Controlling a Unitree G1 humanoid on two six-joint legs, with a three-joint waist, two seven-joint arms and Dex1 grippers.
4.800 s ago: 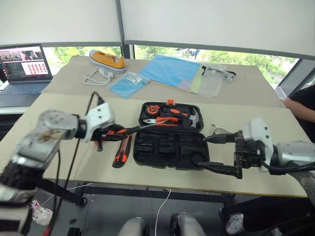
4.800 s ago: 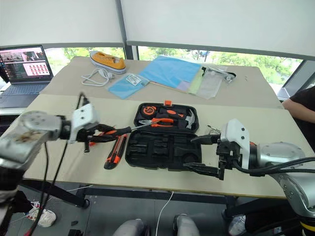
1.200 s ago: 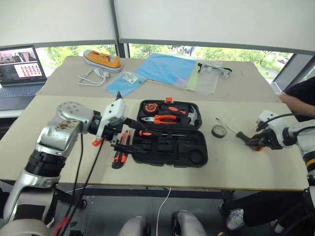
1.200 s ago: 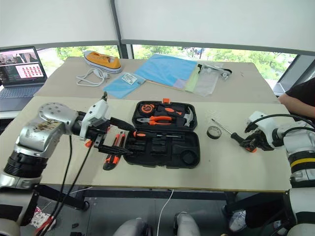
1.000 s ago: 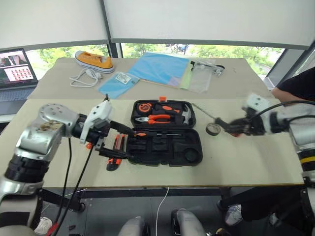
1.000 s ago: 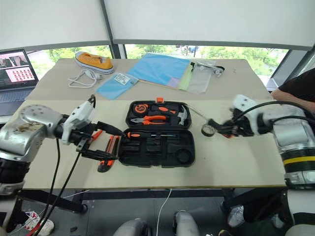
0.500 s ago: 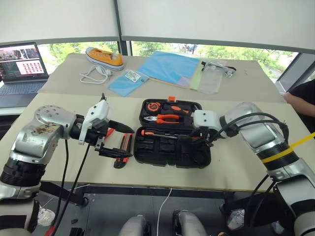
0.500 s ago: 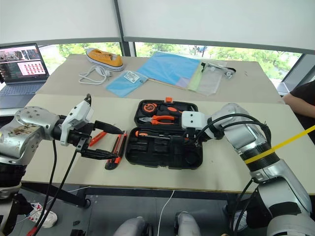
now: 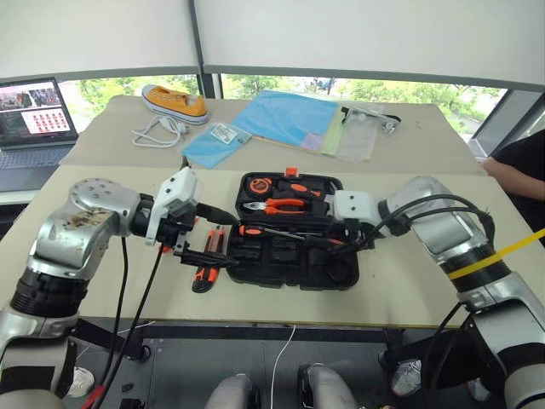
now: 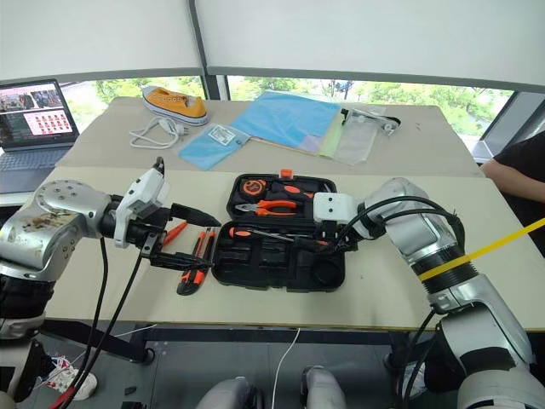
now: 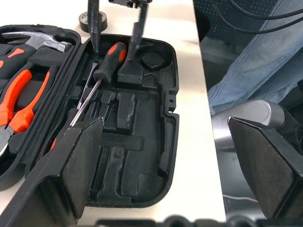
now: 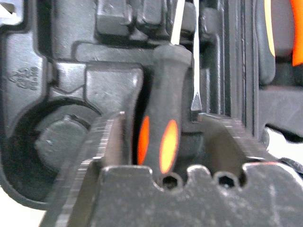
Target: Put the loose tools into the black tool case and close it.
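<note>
The black tool case (image 9: 294, 271) lies open in the middle of the table. My right gripper (image 9: 339, 244) reaches down into its near half. Its fingers (image 12: 99, 151) stand open on either side of a black-and-orange screwdriver handle (image 12: 160, 137), which lies in a recess. A second screwdriver (image 9: 252, 230) lies alongside it in the case. My left gripper (image 9: 226, 239) hovers open at the case's left edge, holding nothing. Under it on the table lie the utility knife (image 9: 204, 271), a red-handled screwdriver (image 10: 171, 232) and another dark tool (image 10: 207, 243). The black tape roll (image 11: 92, 21) sits on the table to the right of the case.
Orange pliers (image 9: 285, 205), a hammer (image 9: 334, 201) and a tape measure (image 9: 260, 185) sit in the case's far half. Further back are a laptop (image 9: 30, 111), an orange shoe (image 9: 174, 100), a white cable (image 9: 153, 132) and blue folders (image 9: 289, 119). A person (image 9: 519, 162) sits at the right.
My right gripper carried a black-and-orange screwdriver from the table's right side to the case, and its fingers have now spread around it. The left gripper has put another screwdriver into the case and let go.
</note>
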